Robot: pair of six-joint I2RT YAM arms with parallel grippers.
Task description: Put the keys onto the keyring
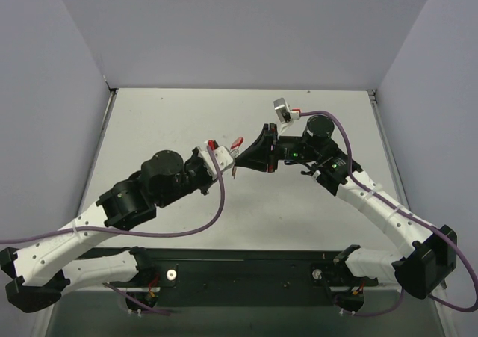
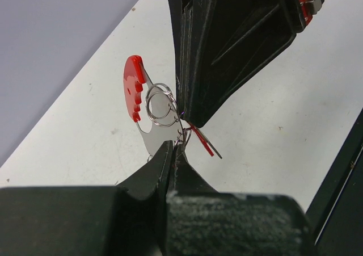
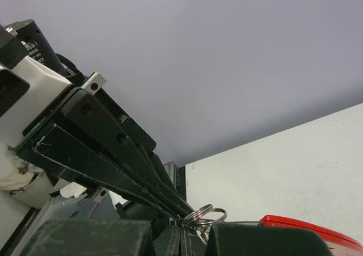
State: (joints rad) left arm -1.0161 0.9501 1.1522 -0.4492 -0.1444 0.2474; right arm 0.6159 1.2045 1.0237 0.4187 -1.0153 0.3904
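Clearly the left jaws and right jaws are clenched tip to tip above the table (image 1: 164, 120), seemingly both pinching the keyring (image 2: 134, 91) so the dangling red-tagged key (image 2: 203, 143) can slide on.

white table (image 1: 172, 120); pale grey walls (image 1: 246, 31) around three sides; black rail (image 1: 246, 277) near edge

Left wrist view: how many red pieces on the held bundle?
2: the keyring's red arc left of the silver rings; a small red tag lower right, by the fingers. More may hide behind them.
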